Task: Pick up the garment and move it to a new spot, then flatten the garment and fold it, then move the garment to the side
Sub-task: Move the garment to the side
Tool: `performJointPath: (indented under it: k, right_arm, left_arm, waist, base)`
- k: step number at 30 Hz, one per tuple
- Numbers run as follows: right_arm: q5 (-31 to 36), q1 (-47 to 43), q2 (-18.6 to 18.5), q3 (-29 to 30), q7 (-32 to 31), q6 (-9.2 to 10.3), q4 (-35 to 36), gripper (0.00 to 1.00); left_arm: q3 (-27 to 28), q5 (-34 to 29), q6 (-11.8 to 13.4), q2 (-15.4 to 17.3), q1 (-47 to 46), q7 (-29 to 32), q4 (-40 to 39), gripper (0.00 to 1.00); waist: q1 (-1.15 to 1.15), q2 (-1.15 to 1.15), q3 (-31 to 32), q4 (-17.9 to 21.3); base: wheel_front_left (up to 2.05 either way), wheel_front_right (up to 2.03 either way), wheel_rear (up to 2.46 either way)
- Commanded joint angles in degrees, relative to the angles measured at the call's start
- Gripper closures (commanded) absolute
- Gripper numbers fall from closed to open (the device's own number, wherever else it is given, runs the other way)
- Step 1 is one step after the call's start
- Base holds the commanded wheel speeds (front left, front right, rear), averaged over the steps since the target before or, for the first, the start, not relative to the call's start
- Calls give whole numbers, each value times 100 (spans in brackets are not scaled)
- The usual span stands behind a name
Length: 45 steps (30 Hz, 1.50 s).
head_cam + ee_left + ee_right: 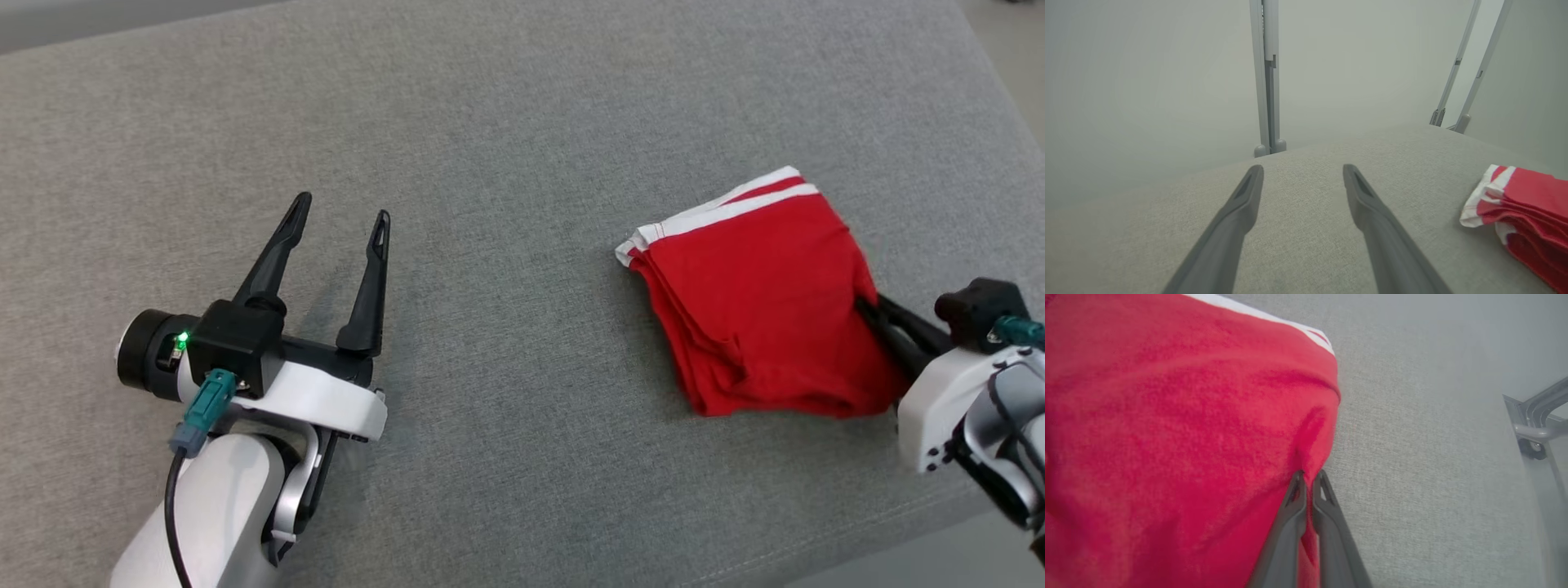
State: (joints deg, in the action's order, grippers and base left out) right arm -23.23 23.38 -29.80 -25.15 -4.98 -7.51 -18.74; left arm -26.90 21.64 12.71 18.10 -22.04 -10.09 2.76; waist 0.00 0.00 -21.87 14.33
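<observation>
You have a broad grey fabric-covered surface (pixel 490 114) spread across the head view, and everything sits on it. The red garment (pixel 759 310) lies folded into a compact, roughly square bundle on the right side of that surface, near its front-right edge and well apart from your left arm. Your right gripper (pixel 1310 477) comes in at the garment's near right corner. In the right wrist view its two dark fingers are pressed almost together with a pinch of red cloth between them, so it has hold of the garment's edge (in the head view a dark fingertip shows on top of the fabric). Your left gripper (pixel 343 207) is at the lower left over bare surface, fingers spread wide apart and holding nothing. The left wrist view shows grey fabric between them and the garment off to the right. The garment's white trim (pixel 735 208) runs along its far edge, and layered edges show at the left corner. A small green light (pixel 183 337) glows on the left wrist.
</observation>
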Motion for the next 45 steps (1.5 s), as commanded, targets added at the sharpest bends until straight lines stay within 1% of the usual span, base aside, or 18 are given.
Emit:
performJointPath:
  k: [1, 5, 7, 11, 17, 18, 24, 25, 26, 27, 32, 36, 37, 41, 45]
  right_arm:
    - [-51, 172, -134, -33, 105, 4, -88, 100]
    - [-226, 778, -489, -230, 442, 4, -555, 100]
    - [-322, 1081, -651, -184, 626, 4, -858, 100]
    - [-475, 1613, -800, -38, 991, 4, -1478, 100]
    - [-735, 2104, -859, 324, 1390, 4, -2500, 100]
    - [-735, 2104, -859, 324, 1390, 4, -2500, 100]
    - [-904, 2323, -760, 453, 1687, 4, -3248, 100]
    - [-914, 2372, -744, 464, 1748, 4, -3328, 82]
    - [-930, 2410, -711, 483, 1794, 4, -3422, 51]
    - [-915, 2486, -611, 512, 1878, 4, -3578, 0]
    - [-923, 2556, -441, 642, 1990, 4, -3921, 0]
    - [-891, 2448, -276, 899, 2036, 4, -3776, 0]
    - [-827, 2420, -264, 1024, 2034, 4, -3653, 0]
    - [-486, 2049, -1, 1637, 2023, 4, -2927, 0]
    - [-39, 1546, 380, 2290, 2024, 4, -2000, 0]
  left_arm:
    - [-16, -38, -10, 29, -102, 30, -34, 0]
    - [-144, -142, -69, 18, -341, 131, -103, 0]
    - [-208, -210, -103, 7, -478, 177, -137, 0]
    - [-273, -325, -148, 17, -726, 218, -169, 0]
    - [-334, -378, -164, 34, -922, 271, -222, 0]
    - [-334, -378, -164, 34, -922, 271, -222, 0]
    - [-378, -427, -180, 90, -1017, 337, -249, 0]
    - [-379, -433, -180, 107, -1023, 353, -254, 0]
    - [-380, -436, -177, 123, -1027, 362, -254, 0]
    - [-373, -420, -187, 149, -1026, 368, -234, 0]
    - [-405, -328, -195, 107, -932, 309, -139, 0]
    - [-339, -222, -91, 39, -758, 188, -48, 0]
    - [-320, -190, -65, 26, -710, 154, -26, 0]
    - [-219, -45, 24, 4, -471, 34, 51, 0]
    - [-127, 93, 117, -31, -257, -77, 75, 0]
  waist:
    - [0, 0, -209, 184]
    - [0, 0, -470, 215]
    - [0, 0, -630, 189]
    - [0, 0, -908, 148]
    - [0, 0, -1204, 110]
    - [0, 0, -1204, 110]
    - [0, 0, -1371, 127]
    - [0, 0, -1386, 137]
    - [0, 0, -1395, 147]
    - [0, 0, -1378, 167]
    - [0, 0, -1136, 155]
    - [0, 0, -843, 131]
    - [0, 0, -767, 121]
    - [0, 0, -465, 42]
    - [0, 0, -193, -112]
  base:
    - [0, 0, 0]
    - [0, 0, 0]
    - [0, 0, 0]
    - [0, 0, 0]
    - [0, 0, 0]
    - [0, 0, 0]
    - [0, 0, 0]
    - [0, 0, 0]
    - [0, 0, 0]
    - [0, 0, 0]
    - [0, 0, 0]
    - [0, 0, 0]
    - [0, 0, 0]
    - [0, 0, 0]
    - [0, 0, 0]
